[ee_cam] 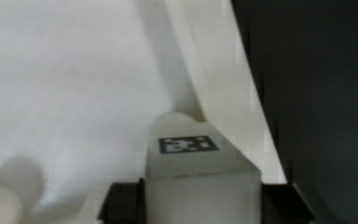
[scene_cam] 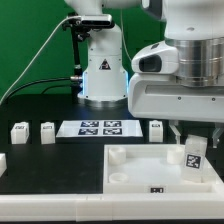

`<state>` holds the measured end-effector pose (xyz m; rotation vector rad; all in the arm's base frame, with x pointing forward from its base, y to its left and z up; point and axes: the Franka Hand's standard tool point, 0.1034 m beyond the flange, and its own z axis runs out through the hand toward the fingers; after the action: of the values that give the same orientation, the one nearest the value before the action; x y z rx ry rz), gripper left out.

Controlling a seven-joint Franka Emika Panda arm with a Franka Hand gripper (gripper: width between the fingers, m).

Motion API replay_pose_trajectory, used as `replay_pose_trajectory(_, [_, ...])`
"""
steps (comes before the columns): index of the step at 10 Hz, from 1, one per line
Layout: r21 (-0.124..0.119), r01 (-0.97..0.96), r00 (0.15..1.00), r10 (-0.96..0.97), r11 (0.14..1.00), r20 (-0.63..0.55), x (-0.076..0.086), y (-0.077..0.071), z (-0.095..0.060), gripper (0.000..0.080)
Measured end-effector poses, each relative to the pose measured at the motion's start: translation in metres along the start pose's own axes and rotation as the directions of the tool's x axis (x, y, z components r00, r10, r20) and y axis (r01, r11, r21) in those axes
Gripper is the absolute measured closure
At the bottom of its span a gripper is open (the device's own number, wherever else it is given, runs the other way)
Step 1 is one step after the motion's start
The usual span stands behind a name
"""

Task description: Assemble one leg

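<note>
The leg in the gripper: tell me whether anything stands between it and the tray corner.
Nothing visible does. The leg sits in the gripper over the tray near its corner on the exterior view's right. The wrist view shows white tray and dark table around the leg.

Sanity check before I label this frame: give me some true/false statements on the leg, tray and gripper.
1. The gripper holds a leg over the tray. True.
2. The held leg is tilted. True.
3. The marker board lies inside the tray. False: it lies on the table behind the tray.
4. No other legs remain on the table. False: several stand behind the tray, such as one at the exterior view's left.
5. The wrist view shows a tag on the held leg. True.
</note>
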<state>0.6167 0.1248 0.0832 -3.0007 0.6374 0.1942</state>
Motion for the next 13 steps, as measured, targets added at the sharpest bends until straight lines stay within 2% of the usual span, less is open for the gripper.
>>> replay_pose_trajectory(3, [0.002,-0.311,0.950,0.311,0.950,0.001,-0.0015,-0.0030,0.0000,0.0505])
replay_pose_trajectory(5, [0.006,-0.439,0.899,0.439,0.899,0.006,-0.0017,-0.0037,-0.0001,0.0505])
replay_pose_trajectory(6, [0.006,-0.421,0.907,0.421,0.907,0.007,-0.0019,-0.0036,0.0002,0.0505])
replay_pose_trajectory(7, [0.006,-0.393,0.920,0.393,0.920,0.007,-0.0020,-0.0037,0.0005,0.0408])
replay_pose_trajectory(8, [0.006,-0.392,0.920,0.392,0.920,0.007,-0.0022,-0.0039,0.0006,0.0272])
replay_pose_trajectory(9, [0.005,-0.347,0.938,0.347,0.938,0.005,-0.0019,-0.0035,0.0007,0.0272])
replay_pose_trajectory(10, [0.003,-0.205,0.979,0.205,0.979,0.007,-0.0021,-0.0027,0.0011,0.0170])
replay_pose_trajectory(11, [-0.003,-0.104,0.995,0.104,0.995,0.009,-0.0028,-0.0020,0.0017,0.0156])
replay_pose_trajectory(13, [-0.039,0.273,0.962,-0.274,0.961,-0.007,0.0016,0.0022,0.0004,0.0151])
